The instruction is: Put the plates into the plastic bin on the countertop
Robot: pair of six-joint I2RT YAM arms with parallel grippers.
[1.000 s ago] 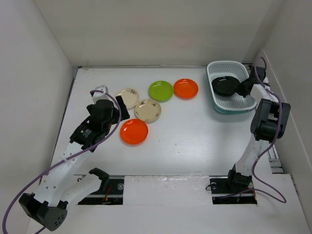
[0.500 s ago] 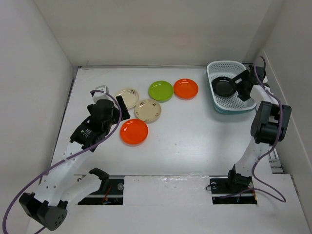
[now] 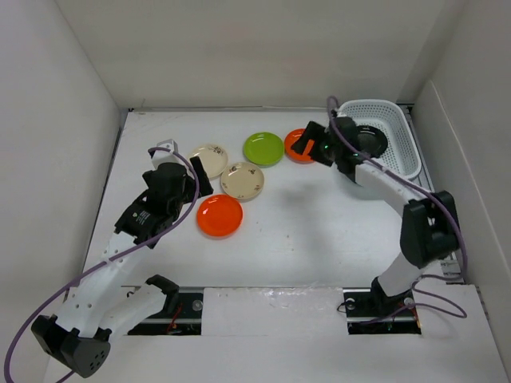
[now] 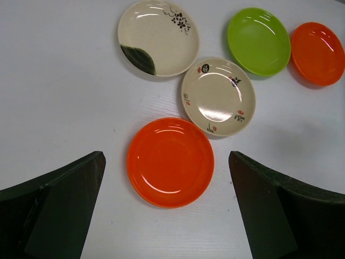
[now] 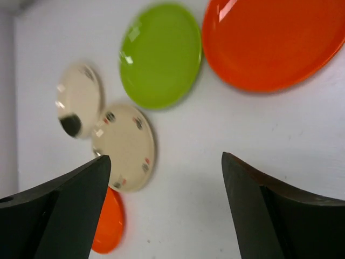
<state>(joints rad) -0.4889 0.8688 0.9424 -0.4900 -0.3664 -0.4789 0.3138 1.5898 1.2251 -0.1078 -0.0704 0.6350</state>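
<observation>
At the left, the left fingers (image 4: 59, 199) stand spread wide with nothing between them, hovering over the near orange plate (image 4: 170, 162), which lies flat on the worktop (image 3: 319, 231). That plate is glossy and shallow, with little rim to catch. A grip that lands off-centre will likely skate it sideways rather than lift it. The flower-dotted cream plate (image 4: 218, 97) sits just beside it, perhaps touching. A shove would therefore carry into that one and on toward the leaf-marked cream plate (image 4: 158, 36) behind.

Further right, the lime green plate (image 4: 259, 40) and the far orange plate (image 5: 275, 40) lie just beside each other. The right fingers (image 5: 59, 210) hang over that pair, also wide open and empty. A finger coming down in the narrow gap could ride onto the green rim, tip it, or pinch both plates at once. Both arms reach toward the same cluster of five plates, so if they descend together the wrists may knock in the middle.

At the far right the plastic bin (image 3: 375, 104) sits in the back corner with a black plate (image 3: 373, 142) inside it. I cannot tell whether a second lies underneath. The bin looks light, so a plate let go onto its flared rim, or an arm brushing its wall, might slide or tilt it. A plate dropped from height onto the black one could bounce out.
</observation>
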